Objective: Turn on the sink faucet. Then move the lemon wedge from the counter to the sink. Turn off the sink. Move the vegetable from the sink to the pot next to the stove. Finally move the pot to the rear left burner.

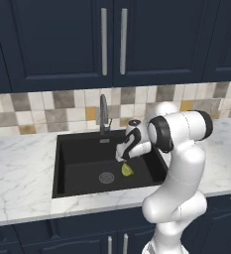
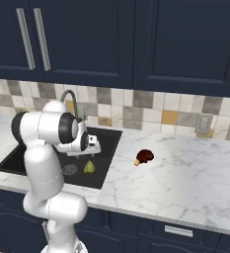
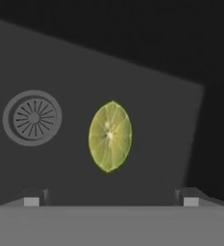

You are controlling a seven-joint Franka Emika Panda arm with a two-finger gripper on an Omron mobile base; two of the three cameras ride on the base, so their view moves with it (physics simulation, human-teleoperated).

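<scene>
On the left of the hand view, the round grey drain [image 3: 32, 117] sits in the floor of the black sink [image 3: 152, 96]. Just beside it, to the right, lies the lemon wedge [image 3: 110, 136], flat on the basin floor and free of any grip. The gripper [image 3: 111, 198] hangs above it with its fingertips [image 3: 31, 199] spread wide, one at each side, touching nothing. No water is visible at the sink faucet [image 1: 103, 114]. I judge that the step in hand is to pick the wedge out of the sink for the pot. The next move calls for a straight descent, then closing on the wedge.
</scene>
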